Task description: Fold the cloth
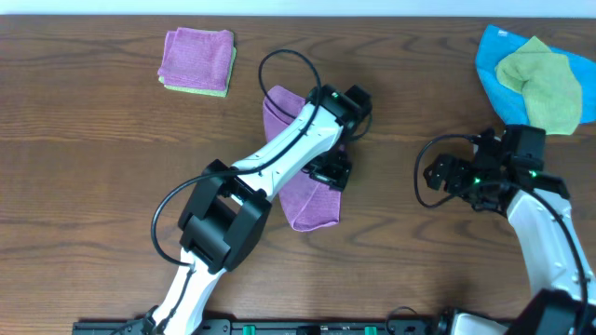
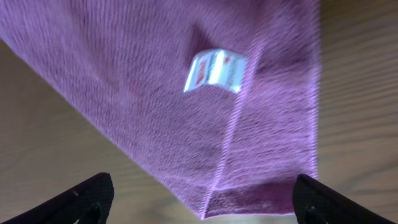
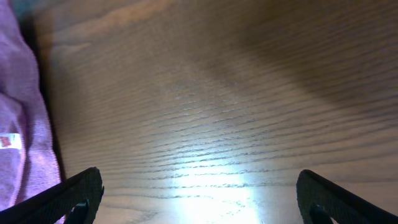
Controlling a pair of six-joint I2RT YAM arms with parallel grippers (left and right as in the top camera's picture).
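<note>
Far left of the bench [image 1: 84, 140], toward the back: folded stack [image 1: 196, 61], a purple square on top with a lime-green layer showing under its lower and right edges. Well apart from everything else.

Centre: the cloth [image 1: 312, 205] lies on the wood as a long narrow strip, running back-left to front-right. Purple-lilac, fine ribbed weave, soft rounded corners at the front end. Left arm [image 1: 279, 154] crosses straight over it and hides its middle from overhead; a black cable [image 1: 289, 58] loops above its back end. Left end effector [image 2: 202, 198] hovers over the strip's end, jaws spread wide, one dark fingertip on each side, nothing gripped. The tips do not touch the fabric. Left wrist view: a stitched hem line runs down the fabric. White sewn-in tag [image 2: 214, 70] with red print, too blurred to read.

Right of that: bare wood grain, matte brown, one glare patch. Right end effector [image 3: 202, 198] is wide open and empty over bare bench, near the cloth's edge. Its camera catches the purple edge at far left plus a scrap of the tag, red marking unreadable.

Far right, back: bright blue cloth [image 1: 492, 65], crumpled, with a lime-green cloth [image 1: 542, 86] bunched on top, near the right arm.
</note>
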